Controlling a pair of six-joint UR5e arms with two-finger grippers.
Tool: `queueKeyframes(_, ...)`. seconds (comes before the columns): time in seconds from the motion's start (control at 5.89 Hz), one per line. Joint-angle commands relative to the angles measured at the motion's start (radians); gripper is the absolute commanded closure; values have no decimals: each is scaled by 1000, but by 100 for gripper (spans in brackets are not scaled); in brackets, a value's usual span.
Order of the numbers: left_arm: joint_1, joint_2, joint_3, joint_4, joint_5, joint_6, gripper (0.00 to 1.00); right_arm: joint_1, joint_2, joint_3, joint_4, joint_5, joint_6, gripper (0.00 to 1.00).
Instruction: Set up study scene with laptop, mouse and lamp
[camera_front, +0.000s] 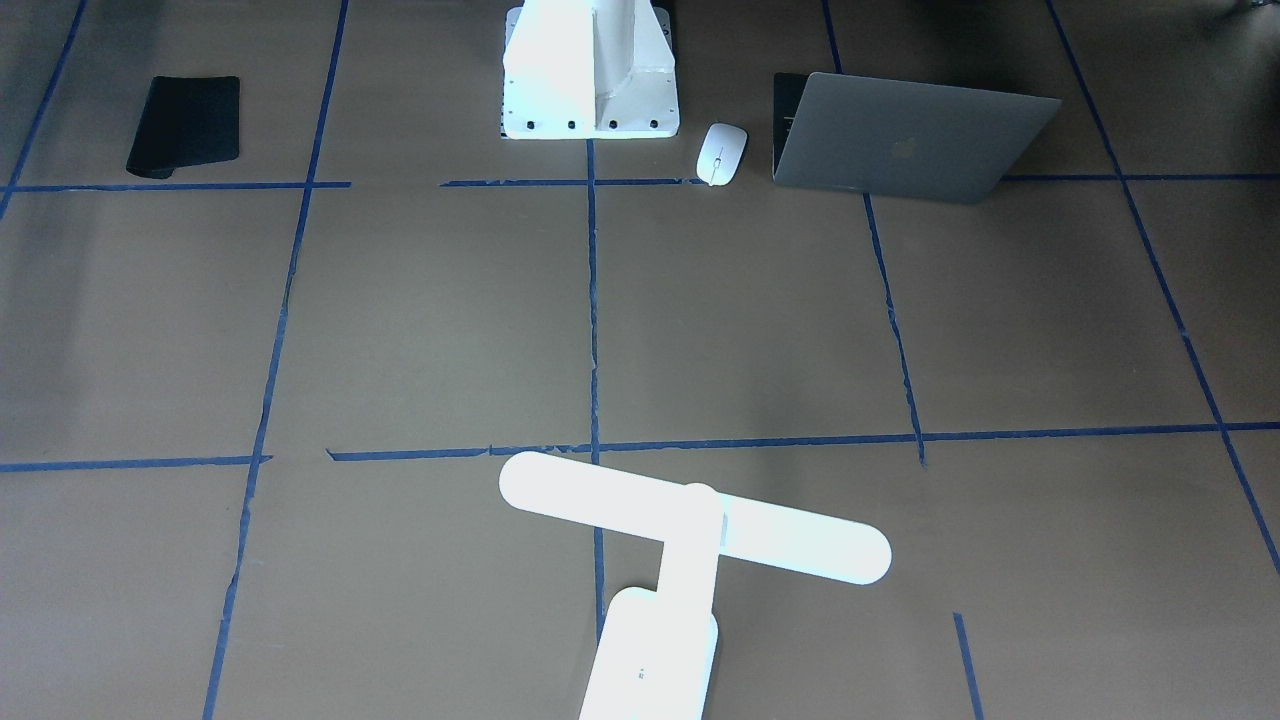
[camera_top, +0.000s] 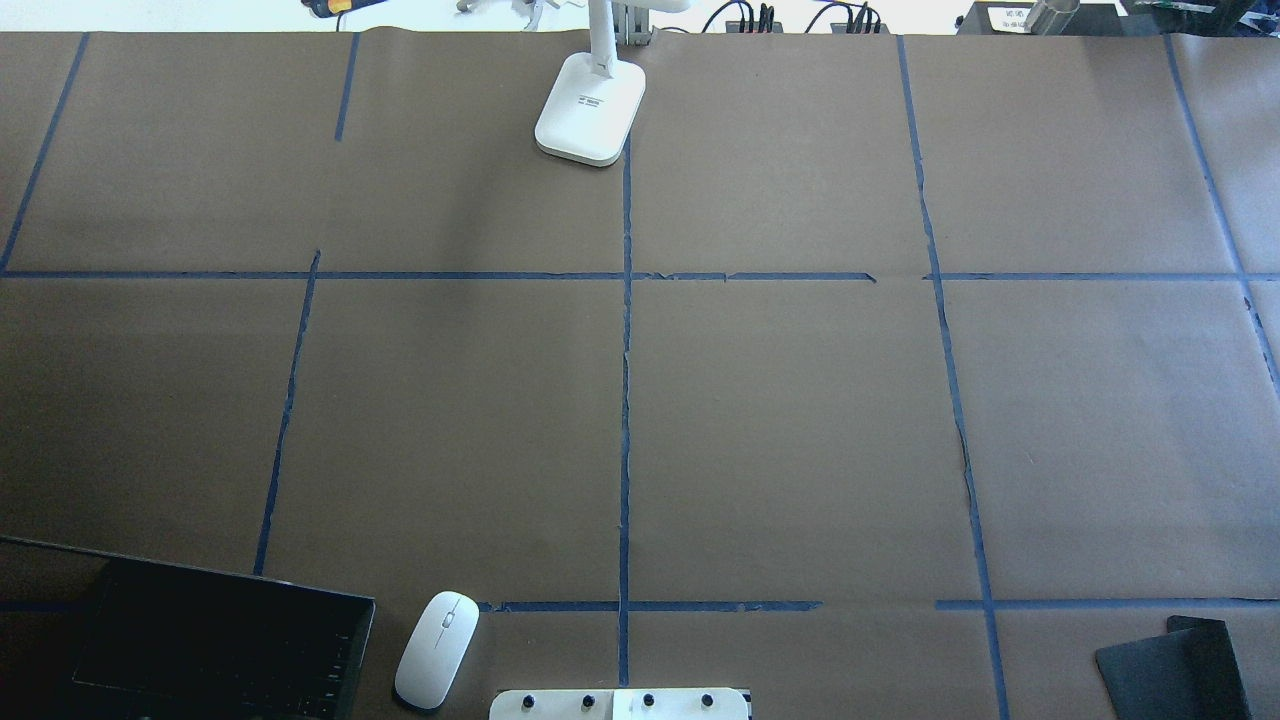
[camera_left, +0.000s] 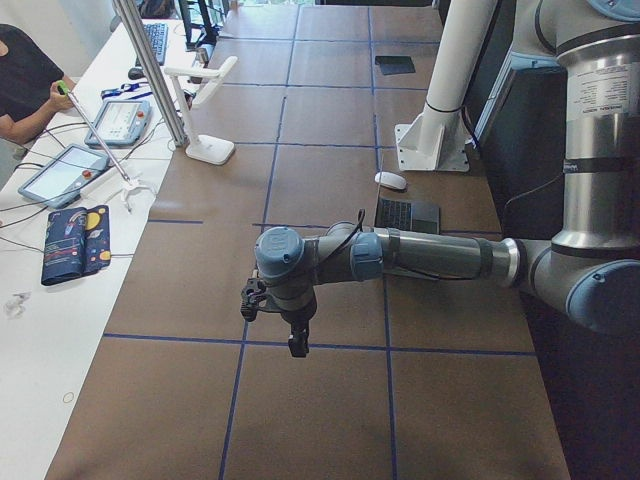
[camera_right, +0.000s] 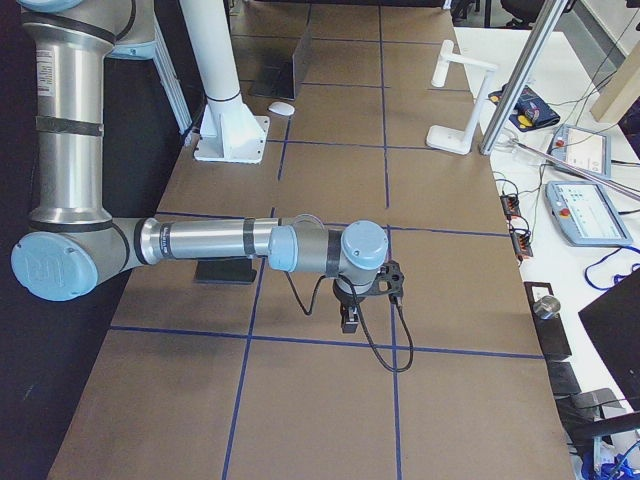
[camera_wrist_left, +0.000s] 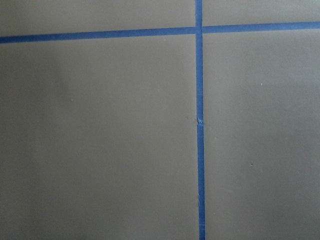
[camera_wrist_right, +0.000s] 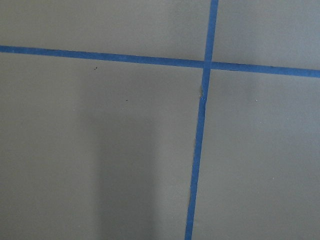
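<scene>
A table (camera_top: 800, 420) covered in brown paper, marked with a blue tape grid. The left arm (camera_left: 430, 255) and right arm (camera_right: 210, 240) each stretch over opposite table ends, likely parked away from the objects. The open laptop (camera_front: 900, 140) stands at the robot's edge, on its left. The lamp (camera_front: 690, 520) stands at the far edge, centre. A black mouse pad (camera_front: 185, 125) lies on the robot's right. The white mouse (camera_front: 721, 152) lies just beside the laptop. All appear spread out, not yet gathered. The left gripper (camera_left: 297, 345) and right gripper (camera_right: 349, 320) point down; whether their fingers are apart or together, I cannot tell.
</scene>
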Motion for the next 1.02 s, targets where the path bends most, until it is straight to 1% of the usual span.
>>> queueKeyframes(0.0, -9, 2, -9, -5, 10, 8, 0, -1, -5, 1, -2, 5, 4, 0)
queueKeyframes(0.68, 4, -4, -17, -11, -2, 0, 0, 1, -49, 24, 0, 2, 6, 0)
queueKeyframes(0.85, 4, 10, -17, -14, -4, 8, 0, 1, -51, 24, 0, 2, 6, 0)
